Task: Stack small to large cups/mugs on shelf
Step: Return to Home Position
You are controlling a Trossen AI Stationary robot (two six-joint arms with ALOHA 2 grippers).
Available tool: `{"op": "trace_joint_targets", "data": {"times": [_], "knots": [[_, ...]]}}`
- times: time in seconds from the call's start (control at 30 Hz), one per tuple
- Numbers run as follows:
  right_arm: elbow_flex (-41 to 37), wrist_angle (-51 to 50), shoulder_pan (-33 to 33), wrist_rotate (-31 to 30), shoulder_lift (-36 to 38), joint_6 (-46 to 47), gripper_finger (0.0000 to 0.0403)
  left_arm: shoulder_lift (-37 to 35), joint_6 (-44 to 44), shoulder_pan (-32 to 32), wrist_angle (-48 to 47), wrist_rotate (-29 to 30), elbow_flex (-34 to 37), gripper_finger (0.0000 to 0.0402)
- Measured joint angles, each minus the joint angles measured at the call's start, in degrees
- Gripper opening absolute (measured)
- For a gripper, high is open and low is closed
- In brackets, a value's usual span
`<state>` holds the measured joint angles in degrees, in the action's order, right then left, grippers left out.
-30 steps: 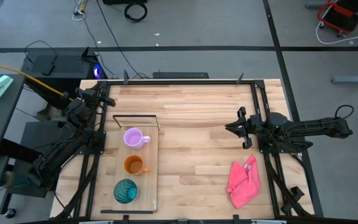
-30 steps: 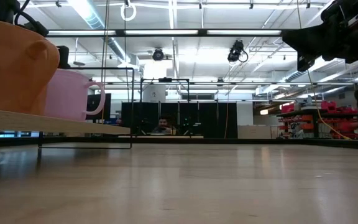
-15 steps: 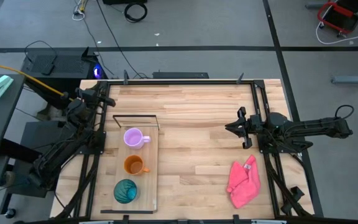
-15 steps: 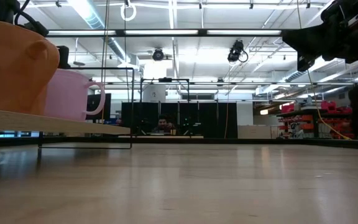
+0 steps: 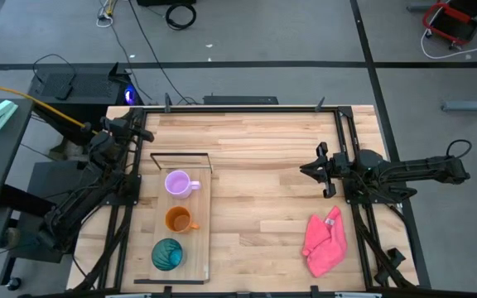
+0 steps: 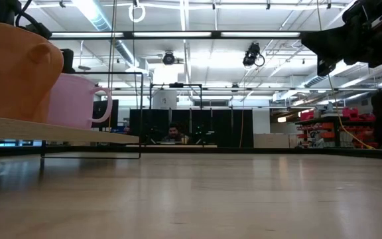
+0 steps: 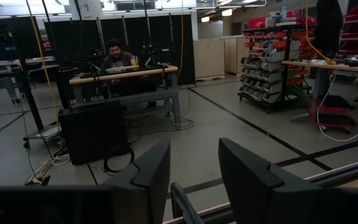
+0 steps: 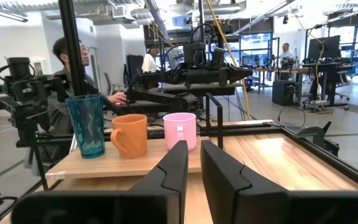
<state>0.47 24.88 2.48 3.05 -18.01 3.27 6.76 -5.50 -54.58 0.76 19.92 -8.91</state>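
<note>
High view: lilac mug far, orange mug middle, teal cup near, are lining the left shelf by size.
Left wrist view: left gripper is idling far-left, jaws apart.
Right wrist view: right gripper is idling right, jaws nearly together, seemingly parked.

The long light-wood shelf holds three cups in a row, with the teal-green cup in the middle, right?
No: the high view shows the orange handled mug in the middle of the long light-wood shelf, between the lilac-purple handled mug and the round teal-green cup.
</note>
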Motion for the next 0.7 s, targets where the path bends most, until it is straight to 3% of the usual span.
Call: {"op": "trace_joint_targets", "data": {"times": [0.7], "knots": [[0.0, 0.0, 0.0, 0.0, 0.0, 0.0, 0.0051, 0.0, 0.0, 0.0, 0.0, 0.0, 0.0, 0.0145]]}}
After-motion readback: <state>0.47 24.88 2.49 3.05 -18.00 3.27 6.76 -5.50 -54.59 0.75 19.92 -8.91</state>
